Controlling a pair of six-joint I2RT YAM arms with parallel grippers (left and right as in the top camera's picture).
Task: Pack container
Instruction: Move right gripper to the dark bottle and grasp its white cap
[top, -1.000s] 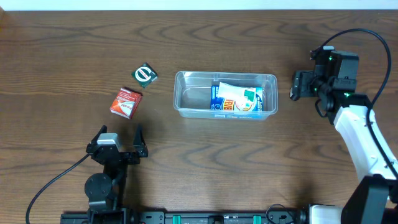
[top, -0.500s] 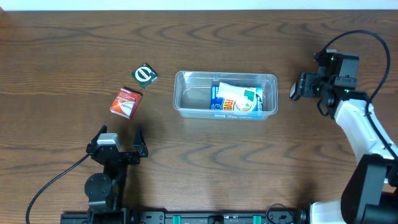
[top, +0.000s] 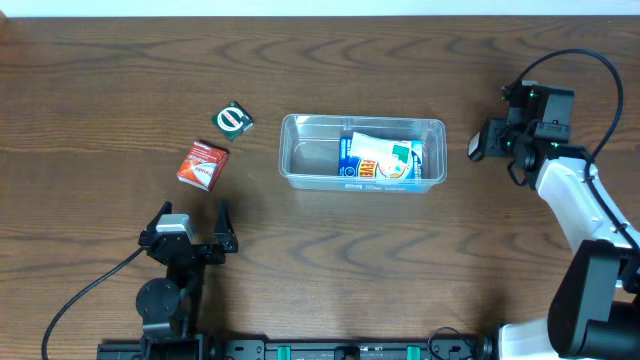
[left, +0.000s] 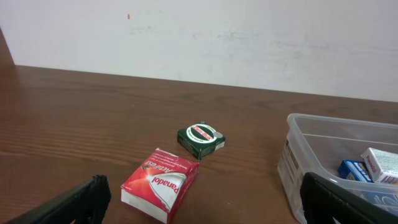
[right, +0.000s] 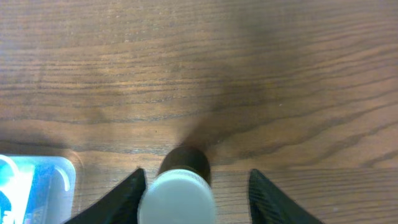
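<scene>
Right tool (right: 198, 186): jaws spread, a white-capped item (right: 177, 198) between them, gap on one side. Left tool (left: 204, 186): spread, empty. Container (top: 310, 155): mid-worktop (top: 100, 80), one packet (top: 380, 158) inside. Likely light, flexing, slick, so take it by a short-end rim.

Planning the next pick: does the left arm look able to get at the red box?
Likely yes: the left gripper is open and faces the red box, with only bare wood between them.
</scene>
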